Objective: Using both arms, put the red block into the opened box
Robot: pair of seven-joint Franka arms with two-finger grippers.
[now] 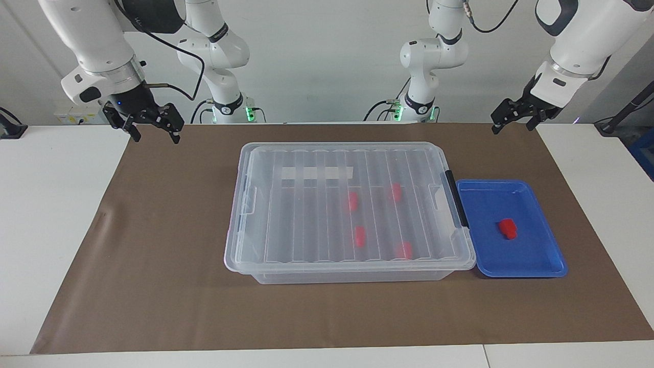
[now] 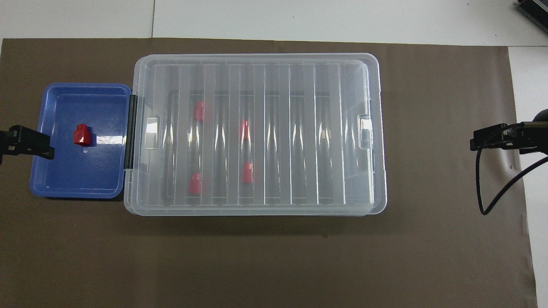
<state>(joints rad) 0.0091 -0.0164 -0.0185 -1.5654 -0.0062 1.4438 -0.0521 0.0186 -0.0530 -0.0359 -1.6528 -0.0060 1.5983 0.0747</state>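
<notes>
One red block (image 1: 508, 228) (image 2: 81, 134) lies in a shallow blue tray (image 1: 541, 255) (image 2: 55, 179). The tray sits against the latch end of the box (image 1: 255, 240) (image 2: 376, 128). A ribbed clear lid (image 1: 306, 214) lies flat on the box, and its black latch (image 1: 456, 199) faces the tray. Several more red blocks (image 1: 360, 236) show through the lid. My left gripper (image 1: 513, 125) hangs open and empty, raised over the mat's edge by the tray. My right gripper (image 1: 155, 134) hangs open and empty over the mat at the right arm's end.
A brown mat (image 1: 153, 255) covers the middle of the white table (image 1: 51, 204). A black cable (image 2: 483, 205) loops down from the right arm's wrist. A strip of white light reflects off the lid.
</notes>
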